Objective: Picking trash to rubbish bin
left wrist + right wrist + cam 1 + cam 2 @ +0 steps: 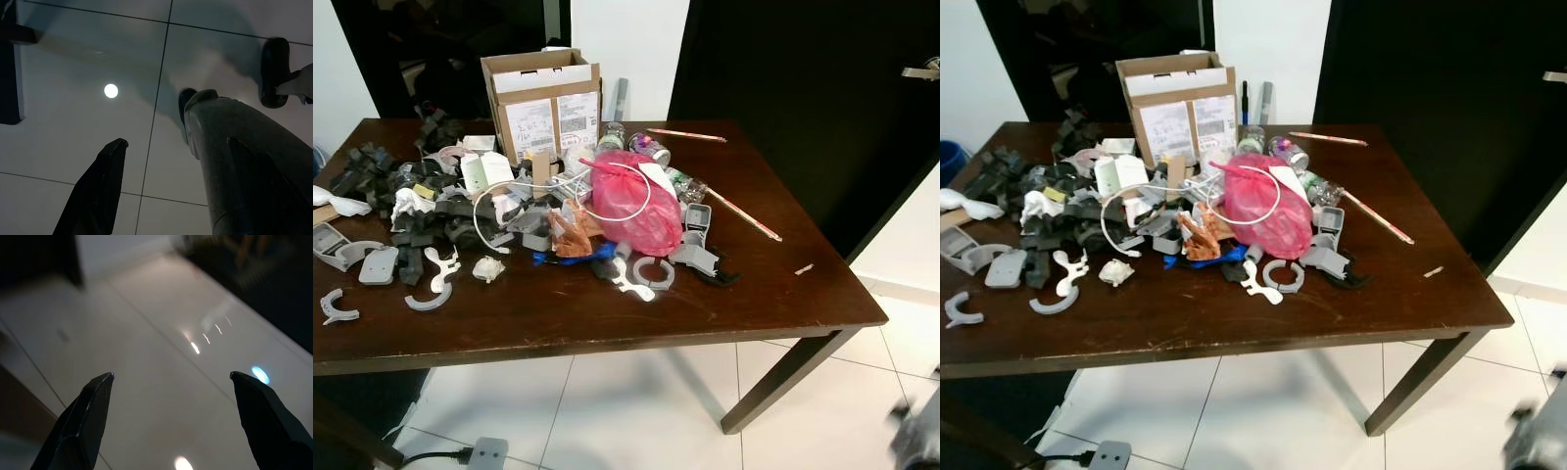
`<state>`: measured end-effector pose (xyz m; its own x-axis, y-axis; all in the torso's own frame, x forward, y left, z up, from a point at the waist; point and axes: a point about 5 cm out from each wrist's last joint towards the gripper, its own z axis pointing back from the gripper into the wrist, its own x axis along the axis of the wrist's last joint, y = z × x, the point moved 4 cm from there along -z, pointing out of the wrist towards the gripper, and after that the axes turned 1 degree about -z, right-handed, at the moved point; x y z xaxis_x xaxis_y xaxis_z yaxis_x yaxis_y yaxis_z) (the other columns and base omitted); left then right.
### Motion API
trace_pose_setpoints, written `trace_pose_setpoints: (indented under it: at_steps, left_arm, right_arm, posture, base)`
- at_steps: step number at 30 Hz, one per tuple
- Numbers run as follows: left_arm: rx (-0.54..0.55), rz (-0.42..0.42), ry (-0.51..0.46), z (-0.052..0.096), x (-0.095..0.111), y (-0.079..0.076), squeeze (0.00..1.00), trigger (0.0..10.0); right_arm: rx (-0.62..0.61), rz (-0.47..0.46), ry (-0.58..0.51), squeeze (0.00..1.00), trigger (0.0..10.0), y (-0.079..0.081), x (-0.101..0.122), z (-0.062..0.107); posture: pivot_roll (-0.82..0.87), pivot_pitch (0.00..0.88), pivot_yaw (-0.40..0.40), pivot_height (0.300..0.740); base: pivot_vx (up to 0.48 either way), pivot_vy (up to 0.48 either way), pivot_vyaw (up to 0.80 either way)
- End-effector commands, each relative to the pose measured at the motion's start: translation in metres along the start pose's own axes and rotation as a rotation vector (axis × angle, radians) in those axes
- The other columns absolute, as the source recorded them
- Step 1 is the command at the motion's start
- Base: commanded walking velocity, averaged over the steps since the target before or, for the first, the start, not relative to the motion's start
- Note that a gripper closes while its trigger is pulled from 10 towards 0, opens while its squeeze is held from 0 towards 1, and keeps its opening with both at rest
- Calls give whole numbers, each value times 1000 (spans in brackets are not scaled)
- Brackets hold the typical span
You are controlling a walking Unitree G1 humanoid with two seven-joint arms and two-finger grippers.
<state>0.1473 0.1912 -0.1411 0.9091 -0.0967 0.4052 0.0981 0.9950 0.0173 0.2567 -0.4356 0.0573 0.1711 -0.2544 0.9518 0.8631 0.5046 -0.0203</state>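
My right claw (pixel 171 382) is held nearly level over the shiny floor (pixel 161 347). Its two black fingers (pixel 83 421) are spread wide apart, and nothing is between them. My left claw (pixel 161 161) points down at the floor tiles. Its fingers are apart too, and they hold nothing and touch nothing.

In front of me stands a dark brown worktop (pixel 607 313). The trash sits in a big heap on its middle and left part. A pink plastic bag (pixel 631 201) lies near the middle, with a white cable (pixel 543 191) looped beside it. A brown cardboard box (pixel 543 103) stands at the far side. Grey and white plastic bits (pixel 431 279) lie on the near left. A thin stick (pixel 744 211) rests to the right of the bag.
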Motion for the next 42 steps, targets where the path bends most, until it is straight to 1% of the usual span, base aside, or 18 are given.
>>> trace_pose_setpoints:
  at_steps: [1, 4, 5, 6, 7, 11, 14, 19, 20, 23, 25, 26, 28, 29, 31, 37, 38, 42]
  left_arm:
    - [-12, -15, 61, 2, -19, -2, 0, 10000]
    - [-11, -16, 57, 2, -18, -1, 0, 10000]
    - [-11, -16, 57, 2, -18, -1, 0, 10000]
    - [-10, -15, 55, 2, -17, 0, 0, 10000]
    - [-9, -15, 55, 2, -17, 0, 0, 10000]
    - [-10, -11, 56, 2, -18, 0, 0, 10000]
    - [-12, -14, 59, 2, -19, -1, 0, 10000]
    - [-14, -19, 59, 2, -19, 0, 0, 10000]
    - [-14, -20, 57, 2, -18, 0, 0, 10000]
    - [-15, -20, 54, 2, -16, 1, 0, 10000]
    - [-15, -19, 48, 2, -14, 1, 0, 10000]
    - [-15, -19, 48, 2, -14, 1, 0, 10000]
    - [-17, -17, 44, 2, -12, 1, 0, 10000]
    - [-17, -17, 44, 2, -12, 1, 0, 10000]
    - [-18, -18, 46, 2, -13, 1, 0, 10000]
    - [-20, -16, 47, 2, -13, 0, 0, 10000]
    - [-22, -15, 47, 2, -13, 0, 0, 10000]
    - [-24, -14, 46, 1, -13, -2, 0, 10000]
  right_arm:
    - [56, -93, -39, 0, 10000, 13, 12, 0]
    - [373, -315, -211, 0, 10000, 68, 70, 10]
    - [373, -315, -211, 0, 10000, 68, 70, 10]
    - [612, -386, -280, 333, 10000, 102, 94, 26]
    - [725, -391, -307, 1000, 10000, 117, 102, 35]
    - [1105, -367, -384, 1000, 10000, 158, 120, 75]
    - [1425, -236, -408, 1000, 10000, 187, 116, 117]
    - [1665, -58, -389, 1000, 10000, 206, 98, 153]
    - [1752, 32, -361, 35, 10000, 214, 85, 167]
    - [1858, 122, -324, 35, 10000, 219, 71, 181]
    - [1970, 251, -252, 0, 10000, 224, 48, 199]
    - [1970, 251, -252, 0, 10000, 224, 48, 199]
    - [2088, 380, -154, 0, 10000, 225, 23, 219]
    - [2088, 380, -154, 0, 10000, 225, 23, 219]
    - [2163, 479, -85, 0, 10000, 227, 1, 238]
    - [2184, 579, -65, 0, 10000, 235, -19, 255]
    - [2141, 596, -101, 0, 10000, 247, -23, 261]
    - [2080, 587, -128, 0, 10000, 261, -24, 267]
  posture:
    - [53, 84, -34, 740]
    - [57, 85, -34, 740]
    - [57, 85, -34, 740]
    - [67, 81, -35, 740]
    - [67, 81, -35, 740]
    - [72, 80, -35, 740]
    - [68, 85, -31, 740]
    - [67, 85, -31, 740]
    - [72, 83, -32, 740]
    - [72, 83, -32, 740]
    - [75, 85, -31, 740]
    - [75, 85, -31, 740]
    - [70, 86, -28, 740]
    - [70, 86, -28, 740]
    - [69, 88, -28, 740]
    - [68, 90, -30, 740]
    - [67, 93, -32, 740]
    - [66, 92, -32, 740]
  base:
    - [0, 0, 0]
    - [0, 0, 0]
    - [0, 0, 0]
    - [0, 0, 0]
    - [0, 0, 0]
    - [0, 0, 0]
    - [0, 0, 0]
    - [0, 0, 0]
    - [0, 0, 0]
    - [0, 0, 0]
    - [0, 0, 0]
    - [0, 0, 0]
    - [0, 0, 0]
    - [0, 0, 0]
    - [0, 0, 0]
    - [0, 0, 0]
    - [0, 0, 0]
    - [0, 0, 0]
